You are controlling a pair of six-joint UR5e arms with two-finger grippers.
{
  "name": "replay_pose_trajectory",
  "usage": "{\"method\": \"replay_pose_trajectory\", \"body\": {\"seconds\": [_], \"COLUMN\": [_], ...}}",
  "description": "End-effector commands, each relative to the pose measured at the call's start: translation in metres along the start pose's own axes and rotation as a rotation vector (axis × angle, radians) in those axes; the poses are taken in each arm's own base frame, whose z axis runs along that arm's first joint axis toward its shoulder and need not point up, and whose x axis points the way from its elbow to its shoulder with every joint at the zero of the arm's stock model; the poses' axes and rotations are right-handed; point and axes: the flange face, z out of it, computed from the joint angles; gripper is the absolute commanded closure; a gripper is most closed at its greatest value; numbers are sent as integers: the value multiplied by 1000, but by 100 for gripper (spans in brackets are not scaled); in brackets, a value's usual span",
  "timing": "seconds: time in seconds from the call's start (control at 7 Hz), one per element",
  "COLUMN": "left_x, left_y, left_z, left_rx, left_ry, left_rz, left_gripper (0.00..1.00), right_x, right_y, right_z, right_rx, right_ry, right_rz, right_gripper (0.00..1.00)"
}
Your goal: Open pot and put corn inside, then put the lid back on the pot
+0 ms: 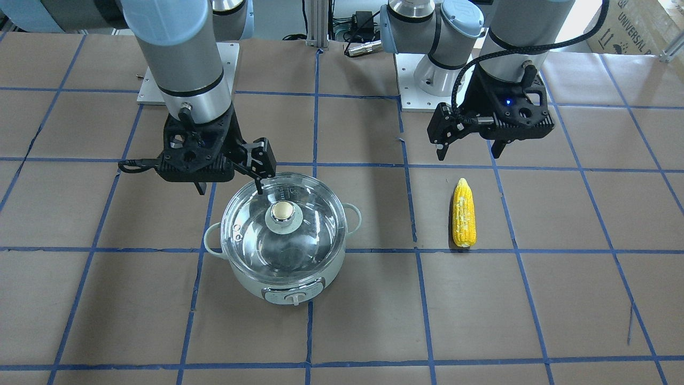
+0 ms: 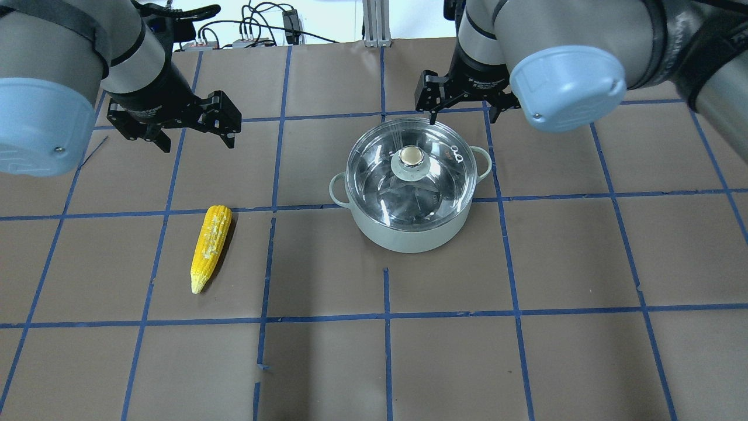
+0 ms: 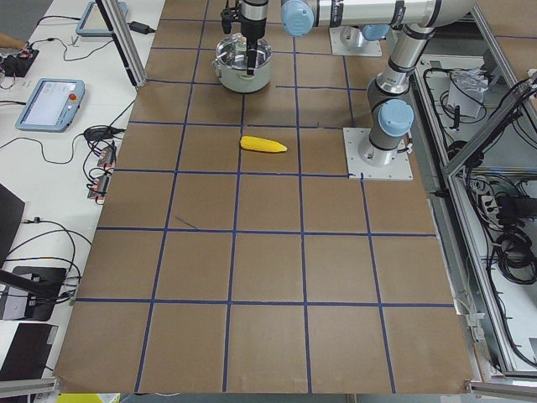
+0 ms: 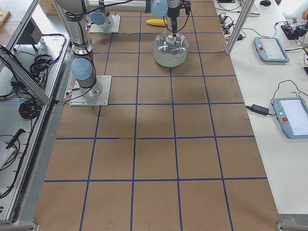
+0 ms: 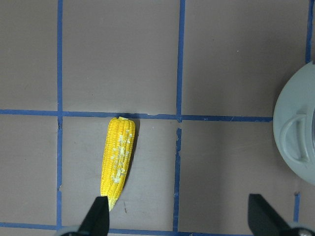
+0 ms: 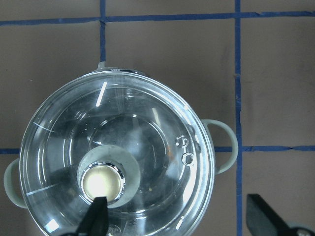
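Observation:
The pale mint-green pot [image 2: 409, 234] stands on the table with the clear glass lid [image 2: 432, 181] on it, and the gold knob [image 2: 412, 155] sits at the lid's centre. My right gripper [image 2: 464, 117] is open above the pot's far rim, one fingertip close over the lid edge. In the right wrist view the knob [image 6: 102, 183] lies by one fingertip. The yellow corn [image 2: 210, 245] lies flat on the table to the pot's left. My left gripper [image 2: 197, 143] is open and empty, hovering above and beyond the corn. The left wrist view shows the corn [image 5: 118, 160] by the left fingertip and the pot's handle [image 5: 295, 137] at the right edge.
Brown paper with a blue tape grid covers the table [image 2: 385, 351]. The arms' base plates [image 1: 427, 91] are on the robot's side. Tablets and cables lie on the side benches [image 3: 50, 101].

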Motion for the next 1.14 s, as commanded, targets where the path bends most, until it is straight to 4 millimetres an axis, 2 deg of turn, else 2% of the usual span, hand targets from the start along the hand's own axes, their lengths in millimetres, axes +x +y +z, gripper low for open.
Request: {"method": "replay_pose_trajectory", "body": {"seconds": [0.0, 0.29, 0.71, 0.86, 1.0], "left_x": [0, -1, -3, -3, -3], "left_y": [-3, -1, -4, -5, -4], "left_z": [5, 0, 3, 4, 1], "left_rx": [-9, 0, -3, -6, 7], "left_ry": [-4, 0, -1, -1, 1], "left_rz": [1, -2, -5, -7, -10], "left_gripper": [0, 0, 0, 0, 0], "right_x": [-51, -57, -57, -59, -60], "right_y": [7, 12, 15, 15, 16], "right_z": [36, 51, 60, 64, 64], "right_rx": [-7, -45, -79, -85, -85], "right_ry": [4, 15, 22, 23, 21], "right_rz": [-31, -44, -53, -56, -57], "right_gripper": [2, 2, 4, 7, 17]}}
